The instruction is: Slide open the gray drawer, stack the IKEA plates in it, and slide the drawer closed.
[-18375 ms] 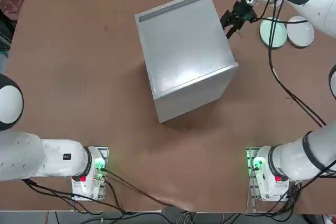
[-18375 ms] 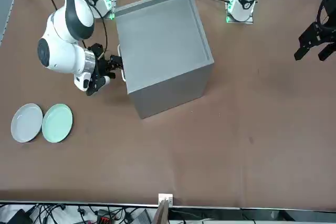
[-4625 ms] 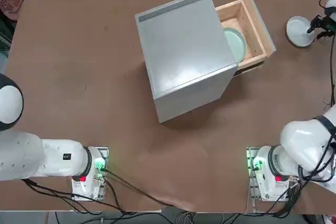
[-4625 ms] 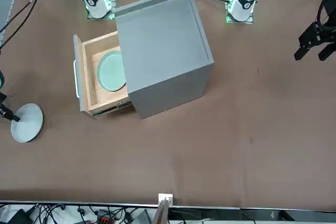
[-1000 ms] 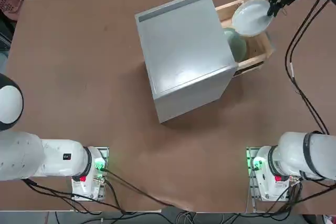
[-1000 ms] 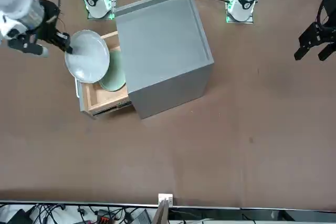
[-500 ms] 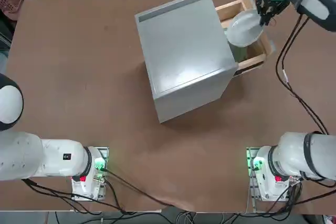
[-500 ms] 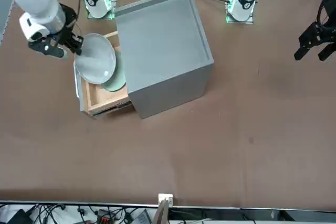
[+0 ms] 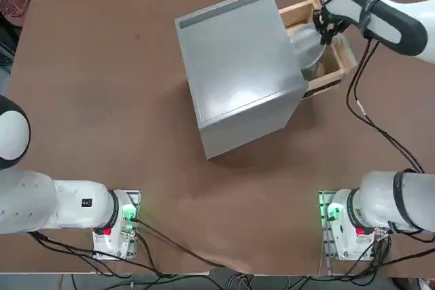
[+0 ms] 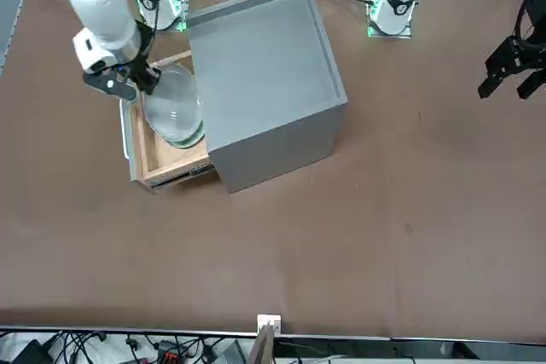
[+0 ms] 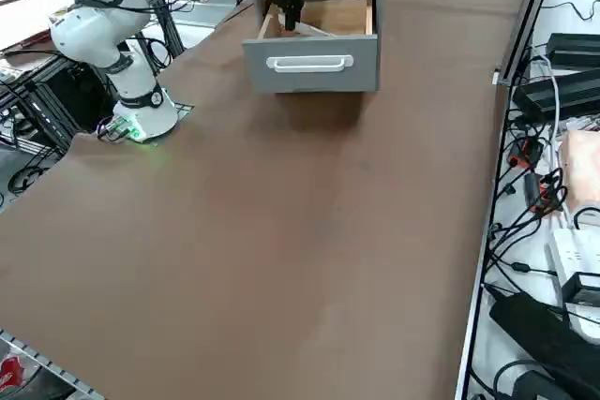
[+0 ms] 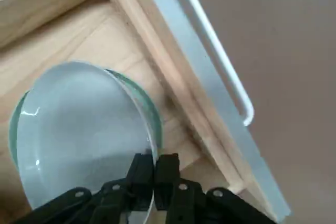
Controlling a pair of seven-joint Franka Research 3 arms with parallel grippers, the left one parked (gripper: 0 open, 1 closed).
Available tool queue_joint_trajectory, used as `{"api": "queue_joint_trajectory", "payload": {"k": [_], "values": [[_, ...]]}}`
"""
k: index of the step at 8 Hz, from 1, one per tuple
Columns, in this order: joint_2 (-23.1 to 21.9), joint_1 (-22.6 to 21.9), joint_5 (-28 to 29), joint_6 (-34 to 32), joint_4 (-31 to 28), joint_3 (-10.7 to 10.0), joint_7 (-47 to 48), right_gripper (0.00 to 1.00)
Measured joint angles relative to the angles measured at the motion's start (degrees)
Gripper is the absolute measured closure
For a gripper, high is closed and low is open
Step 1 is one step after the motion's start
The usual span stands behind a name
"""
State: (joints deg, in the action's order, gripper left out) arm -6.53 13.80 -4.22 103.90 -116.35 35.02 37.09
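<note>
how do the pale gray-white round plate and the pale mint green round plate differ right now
The pale gray-white round plate is pinched at its rim by the right gripper; the pale mint green round plate lies free underneath, mostly covered. Gray-white versus mint. Both are round, shallow and inside the open gray drawer.

Even, bright overhead light covers the brown counter (image 9: 102,66) with little glare. The big matte gray box cabinet (image 9: 238,73) casts a soft, short shadow toward the robot's bases. In the wrist view, the pale gray-white round plate (image 12: 79,129) carries small white highlights, and the black fingers (image 12: 139,174) look slightly blurred.
</note>
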Motion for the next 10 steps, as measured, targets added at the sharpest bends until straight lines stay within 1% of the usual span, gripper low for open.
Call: {"api": "queue_joint_trajectory", "payload": {"k": [3, 4, 5, 6, 7, 8, 9, 10], "values": [[1.5, -0.5, -0.2, 2.2, -2.2, 0.2, 1.7, 0.97], [1.6, -0.4, -0.3, 2.8, -3.0, 0.2, 1.9, 0.93], [1.6, -0.4, -0.3, 3.0, -3.2, 0.2, 2.1, 0.84], [1.6, -0.4, -0.3, 3.0, -3.2, 0.2, 2.1, 0.67], [1.5, -0.4, -0.4, 3.0, -3.0, 0.2, 2.1, 0.46], [1.5, -0.4, -0.6, 2.0, -2.0, 0.1, 1.6, 0.27], [1.3, 0.0, -1.1, -0.7, 0.3, -0.2, -0.4, 0.05], [1.1, 1.4, -1.6, -4.3, 3.5, -0.4, -4.5, 0.00]]}}
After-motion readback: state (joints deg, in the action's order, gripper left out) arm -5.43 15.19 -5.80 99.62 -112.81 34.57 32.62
